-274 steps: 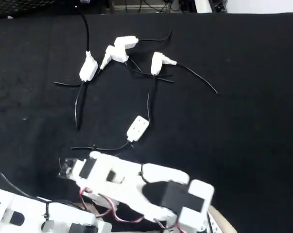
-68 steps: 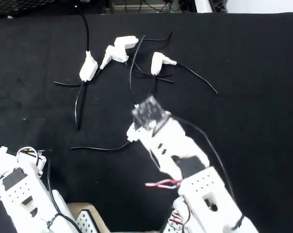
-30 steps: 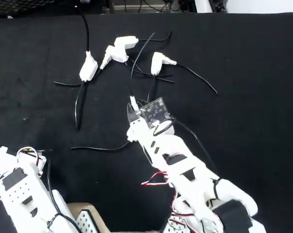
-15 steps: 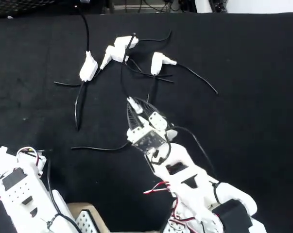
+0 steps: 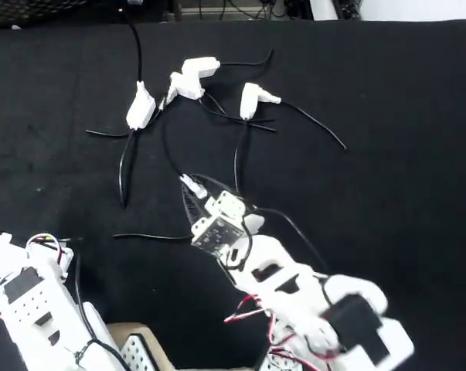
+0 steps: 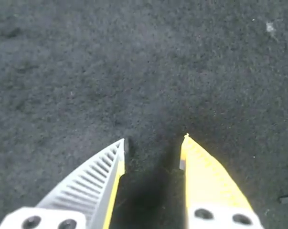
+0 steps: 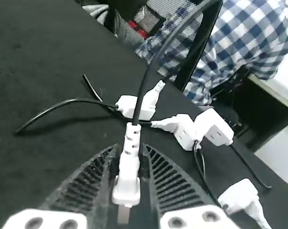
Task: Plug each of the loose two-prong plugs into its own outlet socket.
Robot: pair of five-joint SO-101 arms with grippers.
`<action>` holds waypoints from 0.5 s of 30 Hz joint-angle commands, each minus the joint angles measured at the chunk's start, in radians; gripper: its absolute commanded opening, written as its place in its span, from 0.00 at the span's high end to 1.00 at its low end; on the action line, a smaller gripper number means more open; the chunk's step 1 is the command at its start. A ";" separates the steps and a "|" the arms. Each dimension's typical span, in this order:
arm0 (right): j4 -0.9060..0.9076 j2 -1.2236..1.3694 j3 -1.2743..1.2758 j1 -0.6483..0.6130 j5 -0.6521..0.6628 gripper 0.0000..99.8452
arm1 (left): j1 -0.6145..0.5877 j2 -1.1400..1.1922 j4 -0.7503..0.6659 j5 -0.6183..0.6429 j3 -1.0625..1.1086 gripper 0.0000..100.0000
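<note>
White plug [image 7: 126, 179] sits clamped inside the right gripper [image 7: 129, 147]; left gripper [image 6: 154, 138] partly open

My worktop [image 5: 403, 154] is black. Past the right jaws lie four white connectors [image 5: 190, 77] and loose black cords [image 5: 310, 120].

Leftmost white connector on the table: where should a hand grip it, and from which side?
Take the leftmost white connector likely at its wide body, across the long sides, from above. It lies flat on the cloth and tapers toward its far end, where a cord leaves, giving less hold there.
</note>
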 commanded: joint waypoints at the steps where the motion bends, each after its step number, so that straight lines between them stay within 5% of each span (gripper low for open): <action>1: -0.137 0.133 -0.079 -0.015 -0.003 0.99 | 0.013 -0.006 -0.015 -0.005 -0.002 0.81; 9: -0.681 0.452 -0.028 -0.012 -0.008 0.99 | 0.013 -0.006 -0.017 -0.005 -0.002 0.81; 15: -0.700 0.527 -0.067 0.008 -0.110 0.99 | 0.013 -0.006 -0.017 -0.003 -0.002 0.81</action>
